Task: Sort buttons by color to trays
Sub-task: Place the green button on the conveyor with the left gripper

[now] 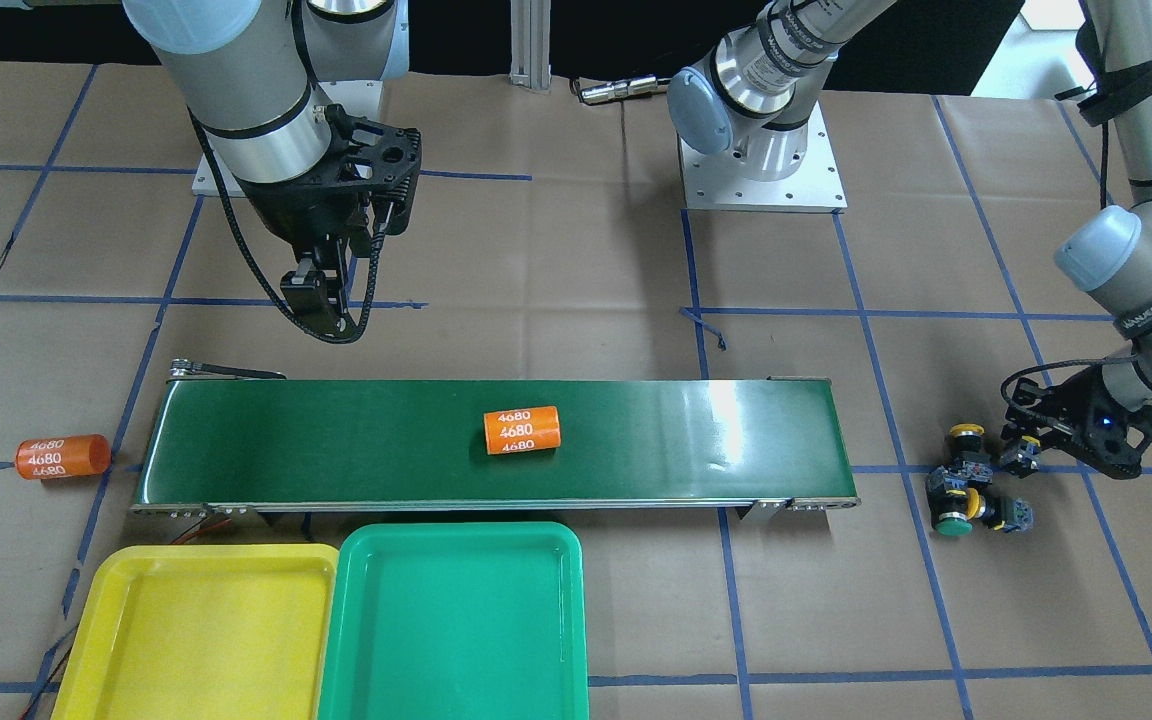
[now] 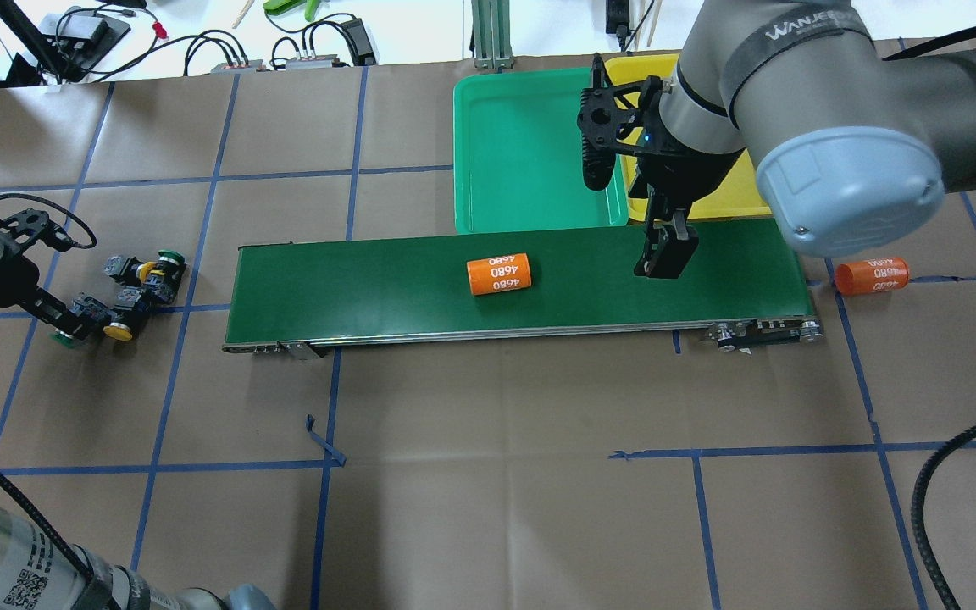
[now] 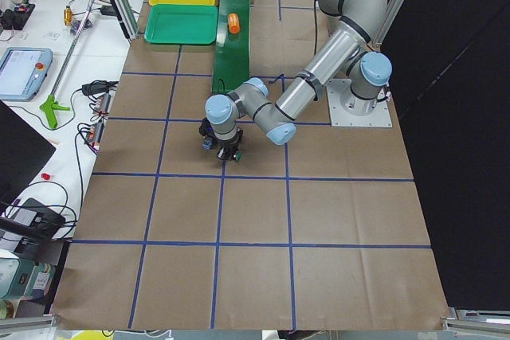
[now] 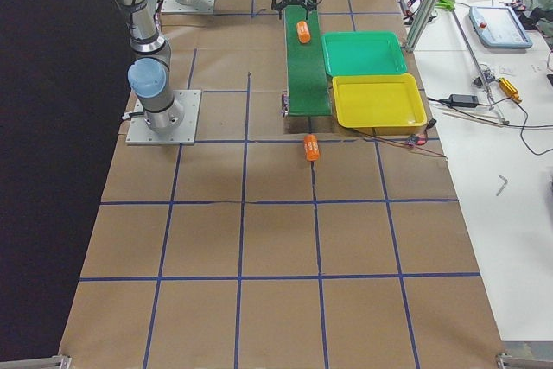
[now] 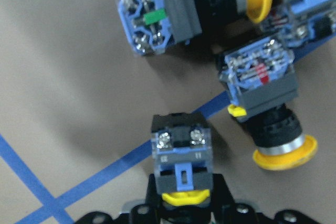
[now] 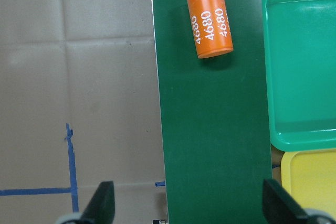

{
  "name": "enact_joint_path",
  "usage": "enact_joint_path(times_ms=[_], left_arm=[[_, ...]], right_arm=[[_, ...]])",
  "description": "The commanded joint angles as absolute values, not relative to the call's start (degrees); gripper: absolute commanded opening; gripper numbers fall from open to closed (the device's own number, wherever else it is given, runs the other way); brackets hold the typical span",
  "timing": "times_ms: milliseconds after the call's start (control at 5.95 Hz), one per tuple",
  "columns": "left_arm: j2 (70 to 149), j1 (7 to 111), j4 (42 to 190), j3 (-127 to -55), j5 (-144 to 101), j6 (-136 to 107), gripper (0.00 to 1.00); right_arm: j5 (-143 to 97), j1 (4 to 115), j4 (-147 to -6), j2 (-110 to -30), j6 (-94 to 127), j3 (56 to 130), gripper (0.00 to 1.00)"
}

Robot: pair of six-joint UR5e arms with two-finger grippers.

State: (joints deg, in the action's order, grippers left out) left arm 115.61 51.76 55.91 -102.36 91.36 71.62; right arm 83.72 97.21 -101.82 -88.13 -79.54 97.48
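Four buttons (image 1: 971,480) lie clustered on the paper beyond the conveyor's end. In the overhead view two yellow caps (image 2: 119,332) and two green caps (image 2: 170,254) show. My left gripper (image 1: 1024,455) is low at the cluster's edge, shut on the blocky body of one button (image 5: 181,158). That button's green cap (image 2: 63,337) pokes out beside the fingers. My right gripper (image 2: 664,252) hangs open and empty above the belt, its fingers (image 6: 104,200) wide apart. The yellow tray (image 1: 116,600) and the green tray (image 1: 456,532) sit side by side along the belt, both empty.
A long dark-green conveyor belt (image 1: 336,440) crosses the table's middle with an orange 4680 cylinder (image 1: 522,430) on it. A second orange cylinder (image 1: 62,456) lies on the paper off the belt's other end. The right arm (image 2: 793,127) hides part of the yellow tray (image 2: 751,199) in the overhead view.
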Motion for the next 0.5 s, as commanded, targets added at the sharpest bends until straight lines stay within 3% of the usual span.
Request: enact_joint_path(times_ms=[0, 336], left_arm=[[110.51, 57.43, 62.34, -99.43, 89.75, 76.43, 0.0], [107.32, 71.03, 65.65, -99.05, 89.48, 84.93, 0.0]], right_arm=[[83.76, 97.21, -101.87, -88.07, -79.54, 97.47, 1.0], [83.85, 97.21, -101.78, -88.07, -79.54, 97.56, 1.0]])
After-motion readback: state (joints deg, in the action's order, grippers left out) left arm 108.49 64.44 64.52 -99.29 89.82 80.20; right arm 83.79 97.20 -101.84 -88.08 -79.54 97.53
